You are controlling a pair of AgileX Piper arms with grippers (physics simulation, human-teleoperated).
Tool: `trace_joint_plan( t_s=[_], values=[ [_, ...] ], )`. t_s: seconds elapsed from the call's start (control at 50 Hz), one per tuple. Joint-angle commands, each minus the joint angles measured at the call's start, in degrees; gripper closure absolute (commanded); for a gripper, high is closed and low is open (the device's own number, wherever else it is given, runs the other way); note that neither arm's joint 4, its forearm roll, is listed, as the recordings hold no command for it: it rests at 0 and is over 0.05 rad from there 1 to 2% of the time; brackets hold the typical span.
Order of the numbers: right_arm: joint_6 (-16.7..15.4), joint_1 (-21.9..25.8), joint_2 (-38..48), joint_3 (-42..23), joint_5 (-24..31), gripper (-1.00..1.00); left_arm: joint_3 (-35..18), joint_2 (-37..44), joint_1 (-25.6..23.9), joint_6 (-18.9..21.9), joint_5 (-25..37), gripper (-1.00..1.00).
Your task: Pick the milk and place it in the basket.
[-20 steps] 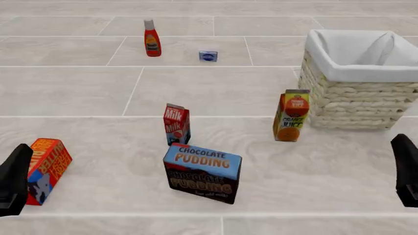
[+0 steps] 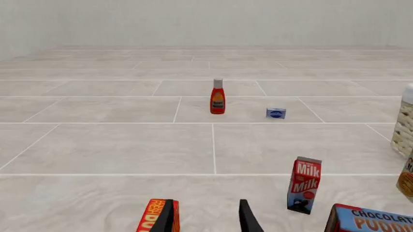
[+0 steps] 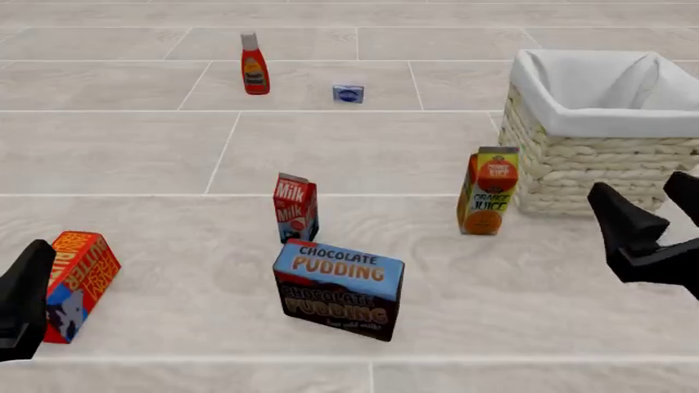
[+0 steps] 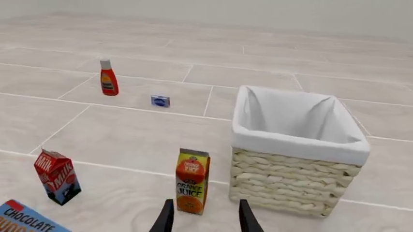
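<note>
The milk, a small red carton with a blue lower part, stands upright mid-table, just behind the pudding box. It also shows in the left wrist view and the right wrist view. The basket, pale wicker with white lining, stands at the back right and looks empty. My left gripper is open and empty at the front left, beside the butter box. My right gripper is open and empty at the right, in front of the basket.
An orange juice carton stands just left of the basket. A chocolate pudding box sits in front of the milk. A red-orange butter box lies front left. A ketchup bottle and a small blue box stand far back.
</note>
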Motion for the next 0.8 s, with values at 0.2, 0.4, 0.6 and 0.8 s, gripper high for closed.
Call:
trace_joint_plan(
  t_s=[0.2,0.4,0.6,0.8],
  values=[
    [-4.04,14.15,10.82,-16.80,9.82,-1.00,-0.02,0.03,0.00,0.00,-0.01,-1.00],
    [-7.22,19.49,15.99,-26.13,17.47,-1.00,-0.02,0.03,0.00,0.00,-0.01,-1.00],
    [-6.95,23.53,21.59,-34.77,22.76,-1.00,-0.02,0.03,0.00,0.00,-0.01,-1.00],
    [-8.24,28.03,28.76,-42.07,29.33,-1.00,-0.02,0.03,0.00,0.00,-0.01,-1.00]
  ],
)
